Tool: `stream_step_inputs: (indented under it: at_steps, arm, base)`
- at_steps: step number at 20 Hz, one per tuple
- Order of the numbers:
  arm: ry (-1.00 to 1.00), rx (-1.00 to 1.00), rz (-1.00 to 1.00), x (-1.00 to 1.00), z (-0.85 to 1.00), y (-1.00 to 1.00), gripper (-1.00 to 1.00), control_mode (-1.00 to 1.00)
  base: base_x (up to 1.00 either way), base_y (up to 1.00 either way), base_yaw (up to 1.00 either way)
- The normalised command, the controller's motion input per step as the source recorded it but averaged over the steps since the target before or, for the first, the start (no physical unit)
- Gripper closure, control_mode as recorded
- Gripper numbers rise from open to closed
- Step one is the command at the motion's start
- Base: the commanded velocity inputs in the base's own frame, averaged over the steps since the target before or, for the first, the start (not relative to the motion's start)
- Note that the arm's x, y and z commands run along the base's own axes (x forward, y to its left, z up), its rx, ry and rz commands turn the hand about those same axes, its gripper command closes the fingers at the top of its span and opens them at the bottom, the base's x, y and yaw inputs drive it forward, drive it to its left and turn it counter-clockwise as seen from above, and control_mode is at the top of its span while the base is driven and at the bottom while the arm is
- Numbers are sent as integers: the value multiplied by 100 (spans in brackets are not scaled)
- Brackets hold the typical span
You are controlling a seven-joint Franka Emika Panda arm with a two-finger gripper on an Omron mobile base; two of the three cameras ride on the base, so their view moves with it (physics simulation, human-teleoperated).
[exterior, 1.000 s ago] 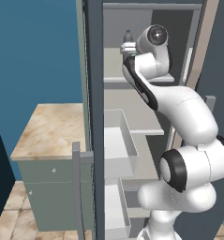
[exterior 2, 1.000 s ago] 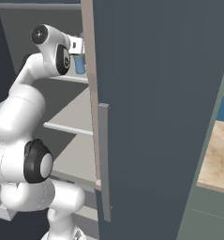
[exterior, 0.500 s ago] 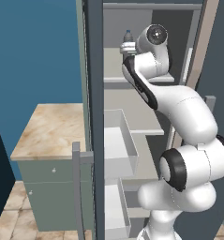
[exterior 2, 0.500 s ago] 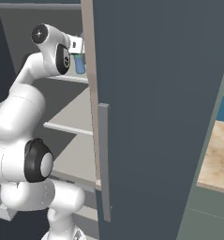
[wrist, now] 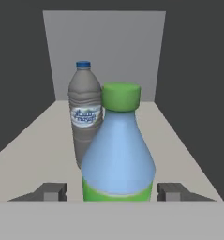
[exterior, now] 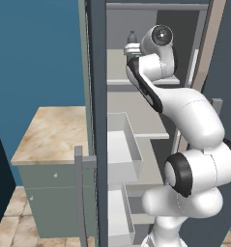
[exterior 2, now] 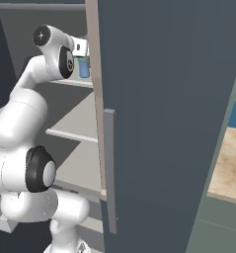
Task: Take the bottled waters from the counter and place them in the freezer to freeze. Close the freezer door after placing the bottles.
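Hand view: the blue bottle [wrist: 117, 150] is seen at lower centre, standing on the freezer shelf [wrist: 33, 140], with the gripper [wrist: 112, 191] fingers apart on either side and clear of it. The grey bottle [wrist: 85, 112] stands just behind, upper left. A crooked withdrawal could topple either bottle. Open shelf is seen on both sides; the door [exterior 2: 164, 99] is not yet closed.

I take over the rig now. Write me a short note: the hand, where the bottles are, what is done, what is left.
Hand: open, its fingertips apart on either side of the blue bottle.
Bottles: the blue bottle and the grey bottle stand upright on the freezer shelf, grey behind blue.
Done: both bottles are in the freezer.
Left: withdraw the arm, then close the freezer door, which stands open.
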Motion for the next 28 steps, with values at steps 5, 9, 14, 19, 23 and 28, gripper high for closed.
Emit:
stream_step_inputs:
  at_steps: [5, 9, 14, 19, 23, 28]
  arm:
    - [0, 0, 0, 0, 0, 0, -100, -100]
    - [0, 0, 0, 0, 0, 0, -100, -100]
    - [-4, 0, 0, -30, 5, 0, -100, -100]
    - [-21, 6, 1, -98, 28, 0, -100, -100]
    - [-18, 3, 3, -100, 23, 0, -100, -100]
    - [-9, 8, 9, -100, 36, -8, -100, -100]
  base:
    - [0, 0, 0]
    - [0, 0, 0]
    - [0, 0, 0]
    - [0, 0, 0]
    - [0, 0, 0]
    - [0, 0, 0]
